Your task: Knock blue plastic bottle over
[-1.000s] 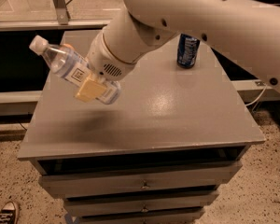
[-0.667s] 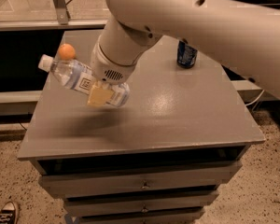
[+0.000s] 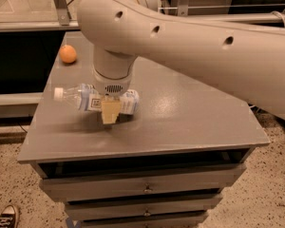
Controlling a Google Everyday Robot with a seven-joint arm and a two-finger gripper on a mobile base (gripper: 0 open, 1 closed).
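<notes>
Gripper [image 3: 110, 116] hangs from the wrist over the front-left part of the worktop [image 3: 194, 118], fingers [image 3: 109, 111] opening around the blue plastic bottle [image 3: 83, 97] at mid-body. The near finger is a flat tan pad across the bottle's front; the other is hidden behind. Bottle lies almost horizontal, white screw cap [image 3: 60, 93] pointing left & a bit higher than the base end. It's clear ribbed plastic w/ a pale label [image 3: 128, 101]. Can't tell if the base end touches the surface (dark shadow right beneath). Worktop is grey, smooth, faint sheen, a flat slab w/ thin front lip; drawers [image 3: 142, 188] below have small metal pulls. A round orange [image 3: 68, 54] sits at the back-left, close to the left edge, well apart from the bottle. Arm [image 3: 204, 51] is a thick, smooth cream tube w/ small round holes, crossing from the right & covering the back of the slab. Bare surface lies right & front of the gripper; the cap end is near the left edge. A shoe [image 3: 7, 216] rests on the speckled floor, bottom left.
</notes>
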